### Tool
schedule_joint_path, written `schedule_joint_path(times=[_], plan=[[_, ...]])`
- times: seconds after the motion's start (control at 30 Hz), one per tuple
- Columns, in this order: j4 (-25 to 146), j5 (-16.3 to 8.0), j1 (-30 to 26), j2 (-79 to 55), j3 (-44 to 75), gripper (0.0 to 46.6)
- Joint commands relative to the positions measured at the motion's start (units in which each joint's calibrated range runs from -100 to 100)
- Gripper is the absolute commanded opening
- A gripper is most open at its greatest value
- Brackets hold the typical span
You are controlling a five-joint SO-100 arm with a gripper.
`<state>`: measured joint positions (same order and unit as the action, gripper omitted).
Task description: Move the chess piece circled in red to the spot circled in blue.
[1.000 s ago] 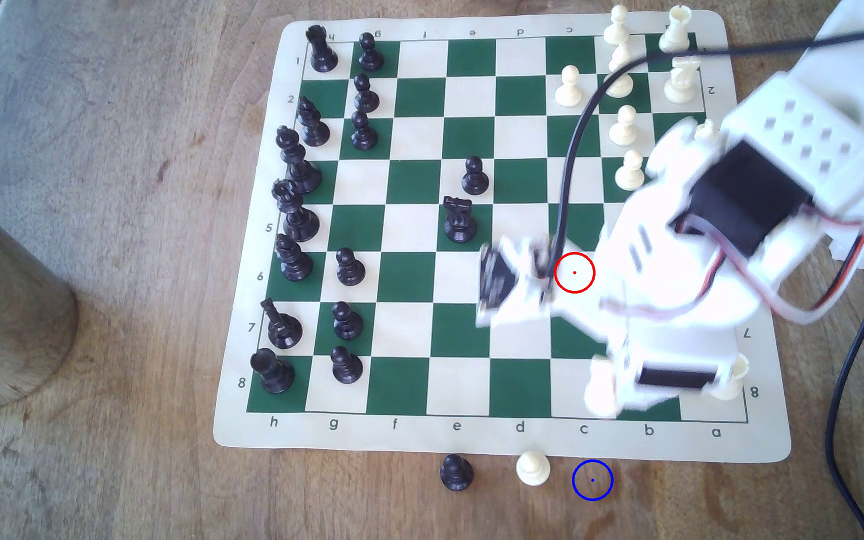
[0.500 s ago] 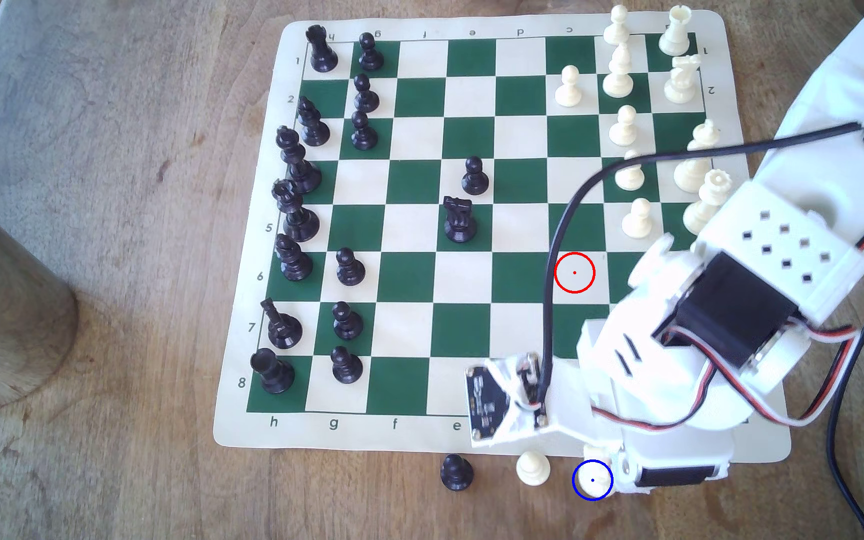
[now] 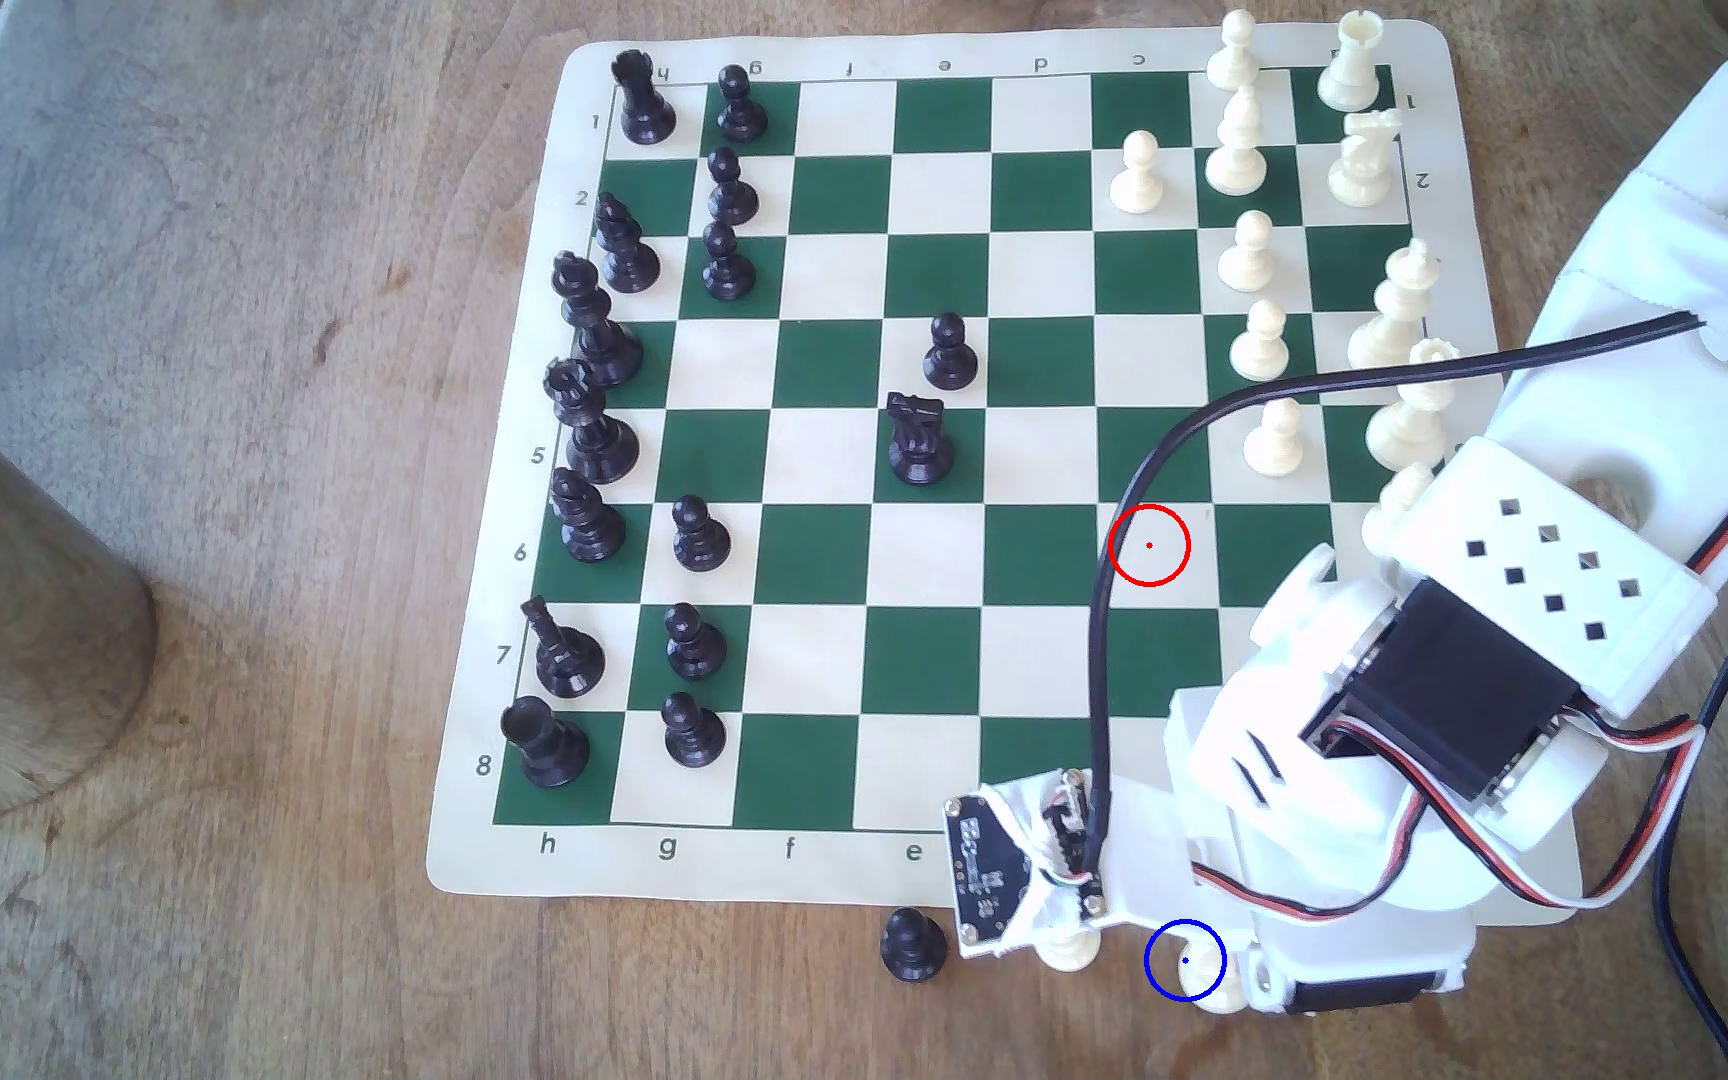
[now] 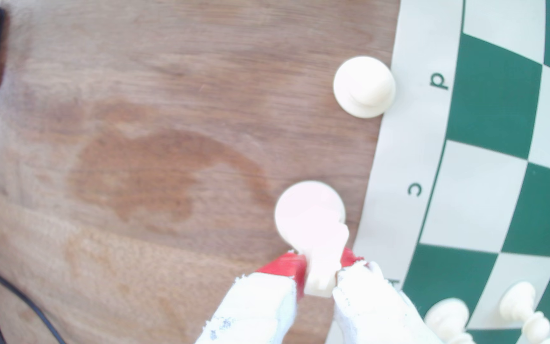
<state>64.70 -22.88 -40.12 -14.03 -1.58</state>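
The red-tipped jaws are clamped on the head of the white knight (image 4: 313, 231), its round base just over the wooden surface (image 4: 134, 165) at the blue ring (image 3: 1184, 961), beside a white pawn (image 4: 364, 86). It looks light, rigid and slick (smooth plastic), so the narrow neck seems the surest hold.

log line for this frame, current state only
phase: placing | gripper: shut on white knight | knight: over bare wood beside board edge, at blue ring | neighbour: white pawn, apart
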Motion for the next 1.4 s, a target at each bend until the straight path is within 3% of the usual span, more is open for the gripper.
schedule_joint_path(times=[0.0, 0.1, 0.33, 0.43, 0.57, 0.9, 1.13, 1.3, 1.37], plan=[[-0.98, -0.39, -0.52, -0.57, 3.94, 0.4], [-1.06, -0.39, -0.36, -0.57, 3.94, 0.4], [-0.74, -0.05, 0.42, -0.06, 3.94, 20.5], [-0.33, 0.2, 1.52, 2.15, 2.58, 26.4], [2.46, 1.37, 2.77, 8.43, -1.41, 29.8], [12.69, 5.27, 6.13, 25.49, -15.55, 32.1], [14.09, 6.2, 9.89, 41.62, -27.61, 32.3], [15.07, 9.57, 19.9, 57.84, -38.49, 29.7], [14.66, 10.65, 22.71, 62.17, -41.57, 26.5]])
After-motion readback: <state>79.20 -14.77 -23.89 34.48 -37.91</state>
